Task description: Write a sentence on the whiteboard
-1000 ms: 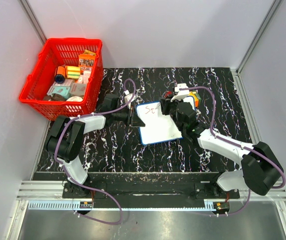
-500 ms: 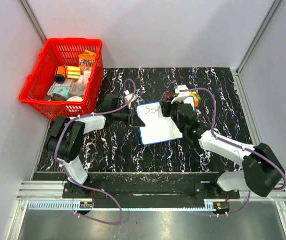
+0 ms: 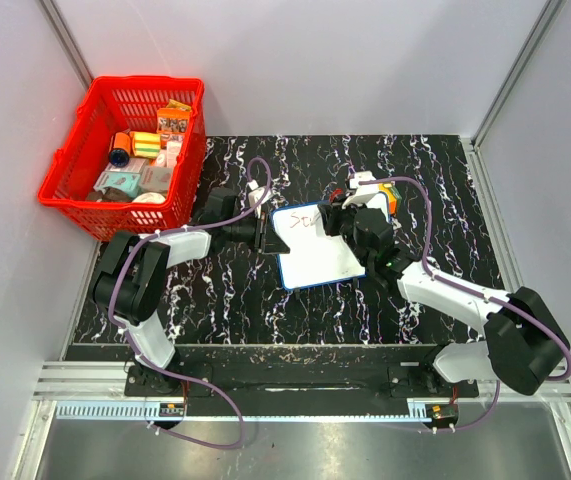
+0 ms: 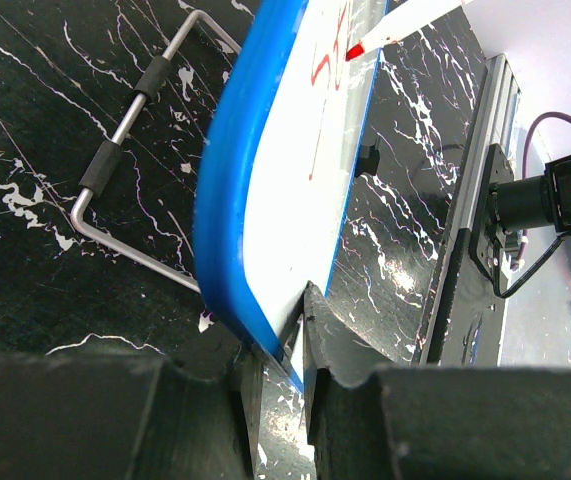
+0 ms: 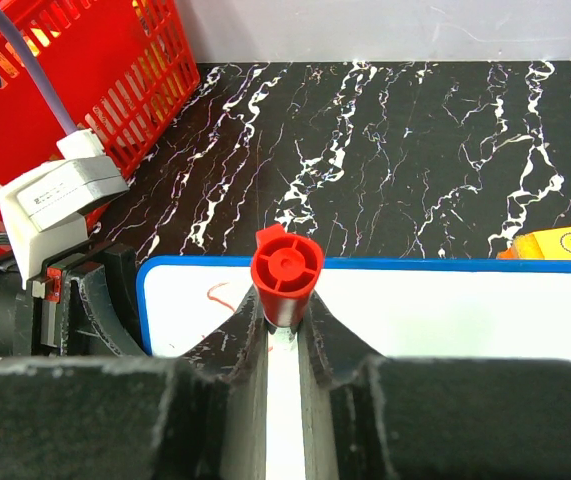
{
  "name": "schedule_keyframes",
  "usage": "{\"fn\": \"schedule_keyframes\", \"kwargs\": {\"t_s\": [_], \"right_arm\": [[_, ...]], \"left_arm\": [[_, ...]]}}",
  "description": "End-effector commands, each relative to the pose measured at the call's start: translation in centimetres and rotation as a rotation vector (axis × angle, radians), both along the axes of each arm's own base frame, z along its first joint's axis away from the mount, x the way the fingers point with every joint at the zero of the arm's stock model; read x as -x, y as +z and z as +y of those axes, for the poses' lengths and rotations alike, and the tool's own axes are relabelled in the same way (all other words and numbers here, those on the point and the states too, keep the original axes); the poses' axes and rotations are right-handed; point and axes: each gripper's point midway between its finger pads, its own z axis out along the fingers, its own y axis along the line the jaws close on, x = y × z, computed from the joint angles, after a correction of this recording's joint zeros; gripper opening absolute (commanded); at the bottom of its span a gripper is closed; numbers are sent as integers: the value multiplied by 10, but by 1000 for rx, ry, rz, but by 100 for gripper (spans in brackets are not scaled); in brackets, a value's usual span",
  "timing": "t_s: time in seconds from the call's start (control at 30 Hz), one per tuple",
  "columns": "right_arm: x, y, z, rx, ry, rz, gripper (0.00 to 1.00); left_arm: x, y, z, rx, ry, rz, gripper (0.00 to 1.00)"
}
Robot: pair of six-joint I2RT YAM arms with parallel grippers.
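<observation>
Your black marbled table [image 3: 435,190] carries the red basket [image 3: 145,82] at its 10 o'clock corner. From above, your left arm [image 3: 140,270] folds at the elbow and lays its forearm out toward 3 o'clock. Your right arm [image 3: 455,290] doubles back from its elbow and stretches toward 10 o'clock.

Between them, near the table's middle, sits the whiteboard [image 3: 320,258]. Your left gripper [image 3: 265,232] is at its 9 o'clock edge, your right gripper [image 3: 340,215] over its 1 o'clock corner.

The left wrist camera adds what the overhead view hides: the jaws are clenched on the blue frame, the board stands tilted up off the table, and a wire stand [image 4: 130,150] lies behind it. The right wrist camera shows those jaws grasping a red marker [image 5: 287,268], with an orange box [image 5: 560,245] at 3 o'clock.

The marker tip meets the sentence [image 4: 327,70], a few red strokes; they possibly begin with "S", but the scrawl is too small to read.
</observation>
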Motion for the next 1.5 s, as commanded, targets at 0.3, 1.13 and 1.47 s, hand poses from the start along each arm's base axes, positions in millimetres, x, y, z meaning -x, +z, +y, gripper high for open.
{"fn": "schedule_keyframes", "kwargs": {"t_s": [0.3,1.13,1.47], "right_arm": [[-12,29,-7,-35,-66,-59,0],[-19,35,-19,-22,-107,-73,0],[-13,22,-18,-13,-84,-49,0]], "left_arm": [[-11,-23,7,-127,35,-92,0],[-11,-23,7,-131,33,-93,0],[-11,-24,7,-135,33,-92,0]]}}
